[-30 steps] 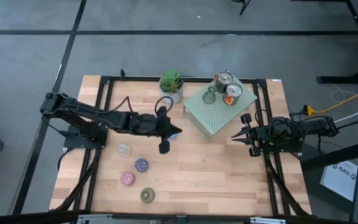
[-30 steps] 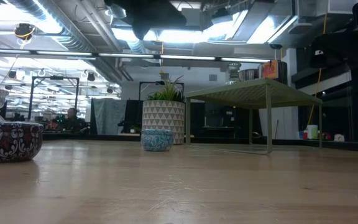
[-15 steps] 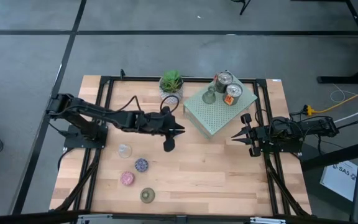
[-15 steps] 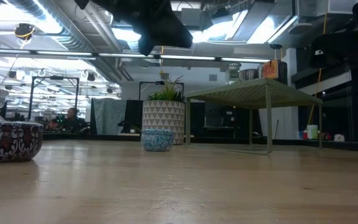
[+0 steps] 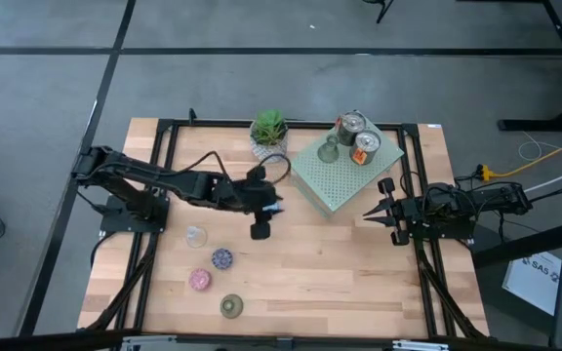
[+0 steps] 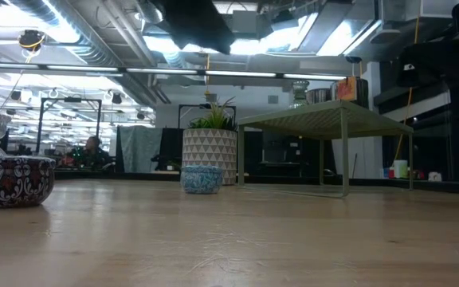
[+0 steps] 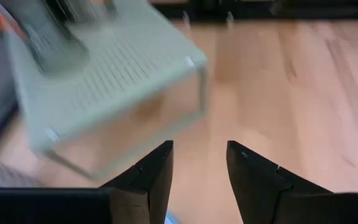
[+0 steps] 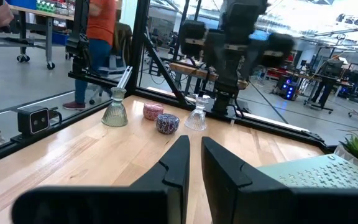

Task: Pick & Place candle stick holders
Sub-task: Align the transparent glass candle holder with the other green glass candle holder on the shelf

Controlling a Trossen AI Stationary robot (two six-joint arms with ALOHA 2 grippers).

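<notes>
Left gripper (image 5: pixel 273 207): over the table (image 5: pixel 340 263) beside the green slab (image 5: pixel 344 174), fingers parted, holding nothing.
Right gripper (image 5: pixel 371 214): at the table's right edge, fingers together, empty.
Blue holder (image 6: pixel 202 178): on the table before the plant (image 5: pixel 269 130).
Silver cans and a green glass holder: on the slab.
Other holders (image 5: pixel 221 259): grouped front left.

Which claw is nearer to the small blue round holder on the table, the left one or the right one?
Left. The left claw hangs beside the small blue round holder; the right claw waits across the wooden table.
</notes>
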